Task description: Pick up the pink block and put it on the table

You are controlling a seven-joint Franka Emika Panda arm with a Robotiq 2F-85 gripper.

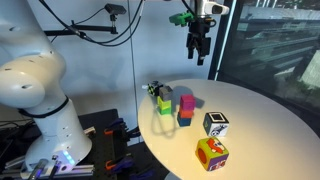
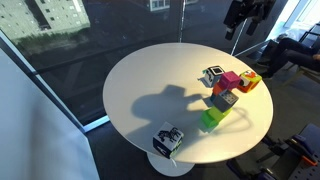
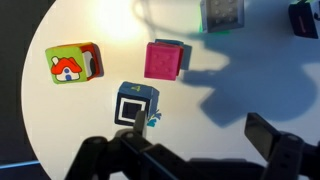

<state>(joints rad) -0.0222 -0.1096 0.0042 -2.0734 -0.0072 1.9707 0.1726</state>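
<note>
The pink block [image 1: 186, 102] sits on top of an orange block on a blue cube [image 1: 185, 118] near the middle of the round white table [image 1: 262, 128]. It also shows in an exterior view [image 2: 230, 81] and in the wrist view [image 3: 162, 61], where a blue edge peeks out behind it. My gripper [image 1: 198, 45] hangs high above the table, open and empty, well clear of the blocks. In an exterior view the gripper [image 2: 243, 16] is at the top right. In the wrist view its two fingers [image 3: 200, 126] stand wide apart.
A black-and-white patterned cube [image 3: 135, 103] and an orange-and-green picture cube [image 3: 72, 64] lie near the pink block. A green block [image 1: 163, 103] and another small patterned cube [image 2: 167, 140] stand by the table's edge. A grey cube [image 3: 222, 12] sits on the green block.
</note>
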